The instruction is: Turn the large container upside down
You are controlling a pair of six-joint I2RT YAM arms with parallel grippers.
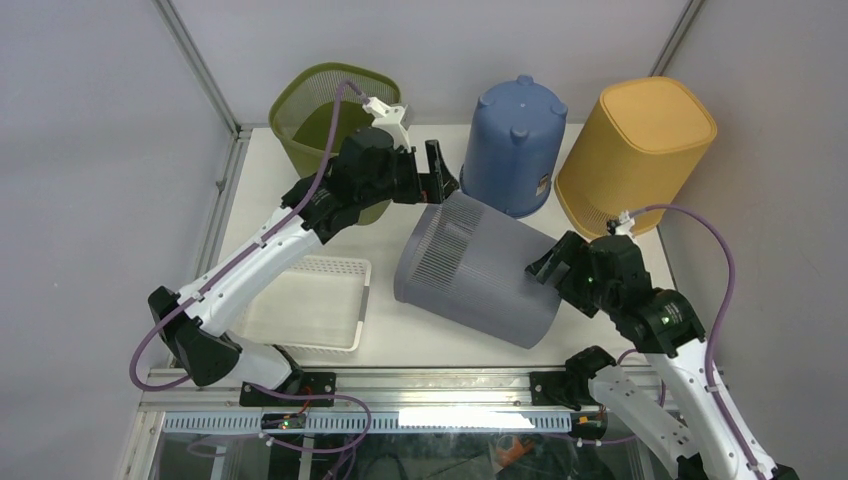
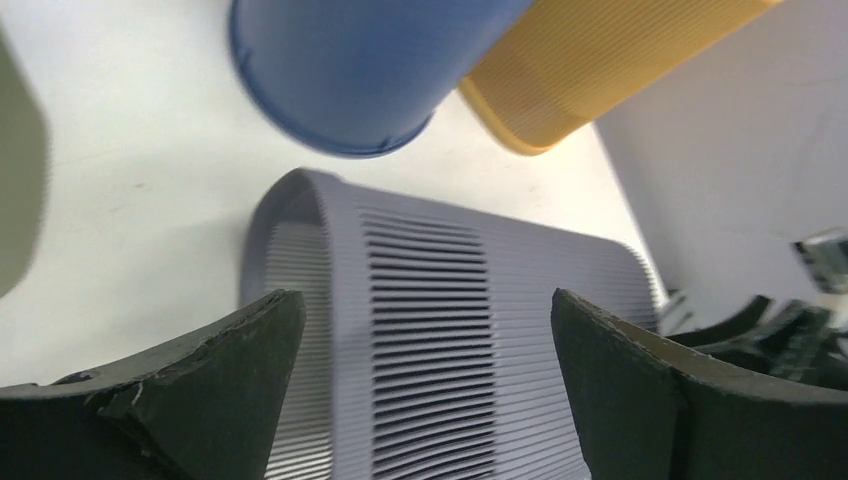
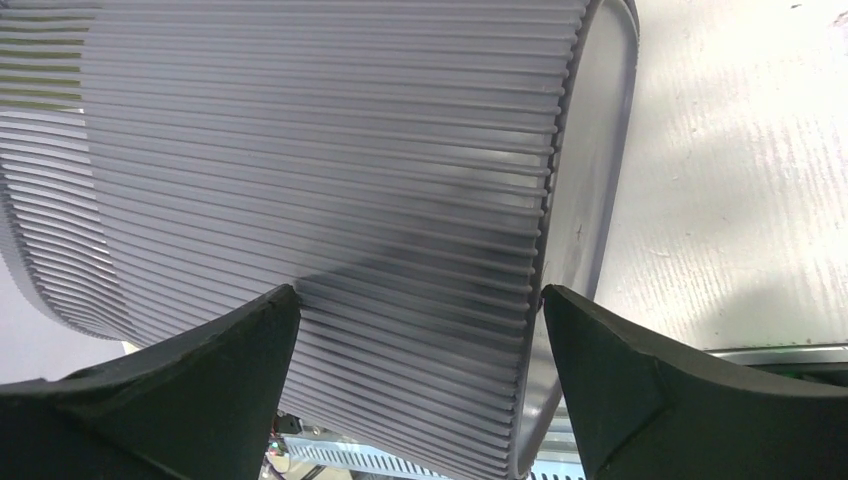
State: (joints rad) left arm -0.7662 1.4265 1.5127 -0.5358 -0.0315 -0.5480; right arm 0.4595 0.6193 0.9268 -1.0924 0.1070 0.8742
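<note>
Nearest me, beside the arm bases, a white tray (image 1: 358, 300) lies on the table (image 1: 400, 345) to the left, clear of the work. The right gripper (image 1: 548, 265) stands just beyond the near edge, its fingers spread wide and holding nothing. In its wrist view they frame the ribbed wall of the large grey container (image 1: 480, 270) close to one end rim, and I judge this a stance for bracing or levering that end. The container lies on its side across the middle of the table, tilted and neither upright nor inverted, so I take the turn to be partly made. Its far upper end is the mouth. Past it the left gripper (image 1: 440, 172) hovers at the far upper end, jaws likewise wide apart and empty, placed, I judge, to push that end over. Along the back stand a green basket (image 1: 300, 95), mouth up, then a blue bin (image 1: 515, 140) and a yellow bin (image 1: 635, 140), both bottom up. The blue bin sits near the grey one, so tipping may crowd it.
</note>
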